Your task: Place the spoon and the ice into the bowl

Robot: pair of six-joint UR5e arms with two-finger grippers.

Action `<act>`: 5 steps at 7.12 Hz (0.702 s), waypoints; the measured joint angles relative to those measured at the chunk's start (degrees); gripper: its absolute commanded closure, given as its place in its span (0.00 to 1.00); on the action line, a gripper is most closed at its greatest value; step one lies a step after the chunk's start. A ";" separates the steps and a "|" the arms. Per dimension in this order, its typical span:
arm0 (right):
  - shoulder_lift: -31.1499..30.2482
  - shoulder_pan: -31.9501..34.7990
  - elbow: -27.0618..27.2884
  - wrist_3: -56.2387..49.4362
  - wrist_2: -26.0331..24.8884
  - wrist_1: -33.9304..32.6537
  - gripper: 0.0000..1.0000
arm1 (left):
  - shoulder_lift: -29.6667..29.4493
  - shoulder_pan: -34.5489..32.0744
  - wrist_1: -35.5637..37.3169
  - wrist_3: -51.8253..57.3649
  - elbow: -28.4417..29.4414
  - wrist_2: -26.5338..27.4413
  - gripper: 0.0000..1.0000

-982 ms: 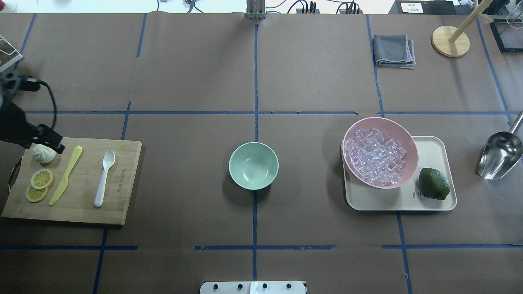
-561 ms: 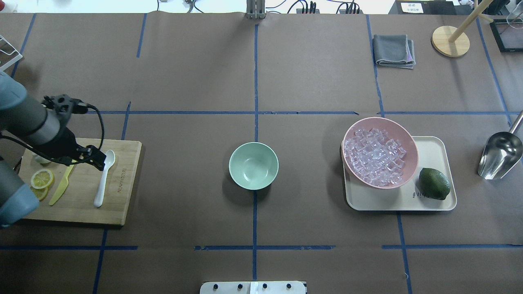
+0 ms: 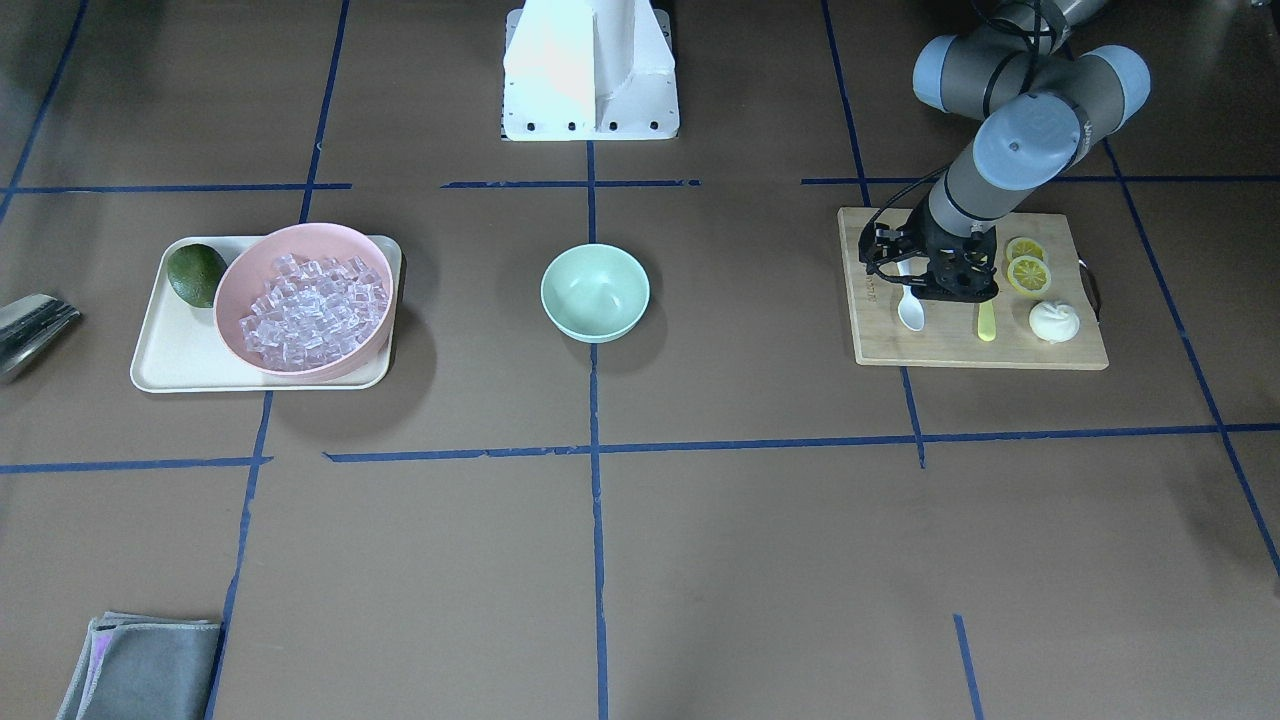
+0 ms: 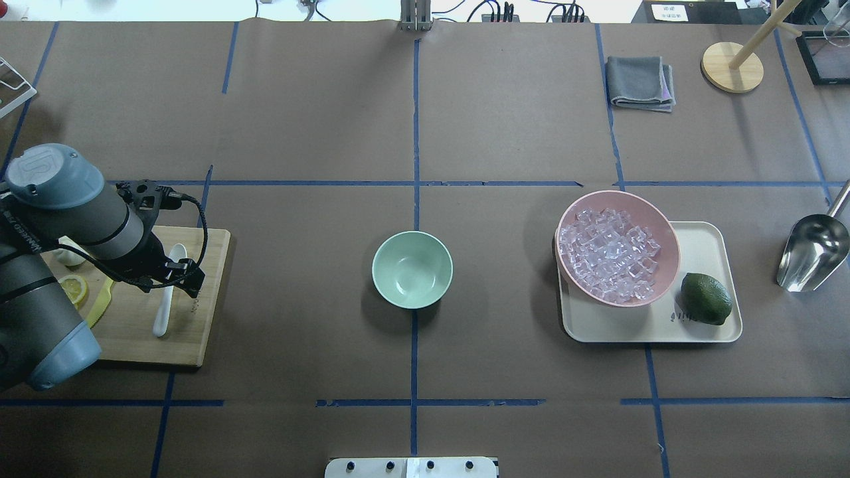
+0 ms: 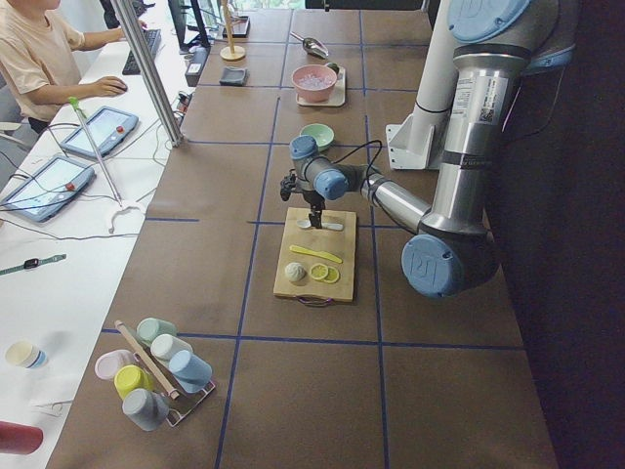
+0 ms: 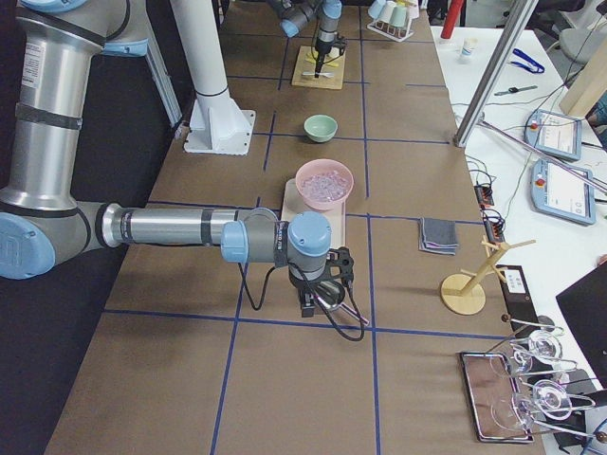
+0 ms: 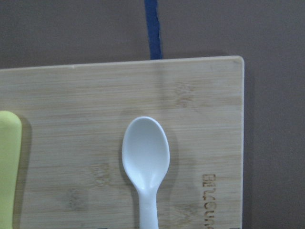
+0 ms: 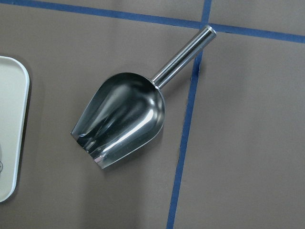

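The white spoon (image 4: 161, 315) lies on the wooden cutting board (image 4: 199, 318) at the left, scoop pointing away from the robot. It also shows in the left wrist view (image 7: 145, 152) and the front view (image 3: 910, 312). My left gripper (image 4: 179, 275) hangs just above the spoon's handle and looks open and empty. The mint-green bowl (image 4: 412, 269) stands empty at the table's middle. The ice (image 4: 607, 255) fills a pink bowl (image 4: 667, 229) on the right. My right gripper (image 6: 313, 301) hovers over a metal scoop (image 8: 121, 119); I cannot tell whether it is open or shut.
A yellow-green knife (image 4: 99, 305), lemon slices (image 3: 1027, 270) and a white bun (image 3: 1053, 321) share the board. The pink bowl and an avocado (image 4: 705, 299) sit on a beige tray (image 4: 704, 245). A grey cloth (image 4: 639, 81) and a wooden stand (image 4: 732, 66) are at the far right.
My left arm has swung right across the board, from beside the bun to above the spoon. Nothing else has moved.
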 measured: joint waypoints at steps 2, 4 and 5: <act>0.04 -0.33 -0.01 -0.01 0.04 0.00 0.01 | -0.42 0.12 -0.47 -0.13 1.12 0.02 0.61; 0.04 -0.38 -0.01 -0.09 -0.01 0.00 0.01 | -0.22 0.01 -0.61 0.09 1.30 -0.02 0.95; 0.03 -0.39 -0.01 -0.15 0.00 0.00 0.01 | -0.09 -0.09 -0.62 0.16 1.31 -0.01 1.00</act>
